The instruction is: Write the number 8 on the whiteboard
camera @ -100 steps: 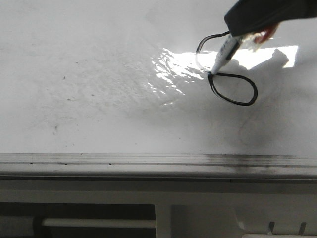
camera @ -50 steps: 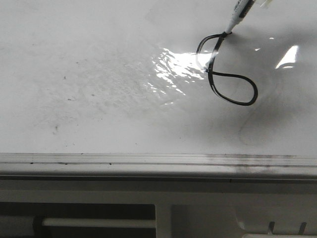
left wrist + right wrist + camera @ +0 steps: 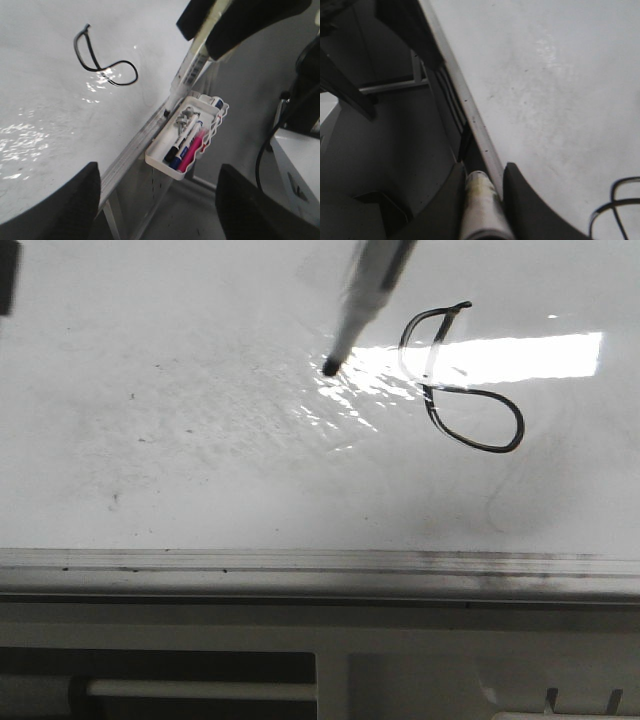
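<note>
The thin black looped number 8 (image 3: 458,380) was recorded right of the white marker (image 3: 362,302), gripped by the right gripper (image 3: 482,192); the left gripper (image 3: 160,200) gaped empty.

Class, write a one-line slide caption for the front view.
Marker tip hovers left of the finished black number 8 on the smudged whiteboard.

My front camera faces the whiteboard (image 3: 200,440) squarely from close by, its edge rail (image 3: 300,562) low in view. My left wrist camera looks along the board from further back, sharing the number 8 (image 3: 460,380) with it; my right wrist camera sits close beside the rail.
</note>
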You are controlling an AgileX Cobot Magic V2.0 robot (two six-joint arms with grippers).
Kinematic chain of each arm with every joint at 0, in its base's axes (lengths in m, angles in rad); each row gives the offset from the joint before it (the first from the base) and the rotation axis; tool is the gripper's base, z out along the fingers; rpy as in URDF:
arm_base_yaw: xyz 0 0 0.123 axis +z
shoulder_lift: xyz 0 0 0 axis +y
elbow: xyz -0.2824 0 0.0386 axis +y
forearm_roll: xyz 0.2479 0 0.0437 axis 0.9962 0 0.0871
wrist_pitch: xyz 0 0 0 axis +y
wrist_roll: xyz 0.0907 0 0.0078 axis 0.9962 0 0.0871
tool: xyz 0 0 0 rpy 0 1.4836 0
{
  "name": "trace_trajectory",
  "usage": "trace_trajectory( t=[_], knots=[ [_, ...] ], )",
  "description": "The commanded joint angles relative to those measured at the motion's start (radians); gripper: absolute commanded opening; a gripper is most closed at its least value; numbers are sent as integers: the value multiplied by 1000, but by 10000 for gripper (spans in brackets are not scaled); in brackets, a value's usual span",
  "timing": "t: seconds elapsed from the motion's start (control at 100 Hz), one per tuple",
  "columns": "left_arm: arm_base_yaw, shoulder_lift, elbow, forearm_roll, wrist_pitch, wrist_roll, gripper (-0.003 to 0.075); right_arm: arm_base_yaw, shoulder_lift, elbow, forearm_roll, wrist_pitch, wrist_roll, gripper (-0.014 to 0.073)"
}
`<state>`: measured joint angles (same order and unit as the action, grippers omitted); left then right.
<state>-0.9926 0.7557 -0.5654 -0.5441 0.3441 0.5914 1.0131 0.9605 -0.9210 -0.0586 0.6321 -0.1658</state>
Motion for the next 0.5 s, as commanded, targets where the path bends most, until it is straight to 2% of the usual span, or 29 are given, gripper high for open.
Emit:
trace_trajectory(
  t=[0.0,0.09,0.18,0.49],
  knots=[
    [-37,79,-73,-34,-45,79,452,35,27,-50,-4,-52,-17,-71],
    [-89,157,-118,-42,-45,145,428,41,54,-61,2,-50,-30,-71],
    [-125,220,-149,-42,-55,156,405,41,60,-69,31,-52,-55,-71],
    [-133,279,-163,-94,-135,156,346,42,61,-69,83,-45,-57,-71]
  ],
)
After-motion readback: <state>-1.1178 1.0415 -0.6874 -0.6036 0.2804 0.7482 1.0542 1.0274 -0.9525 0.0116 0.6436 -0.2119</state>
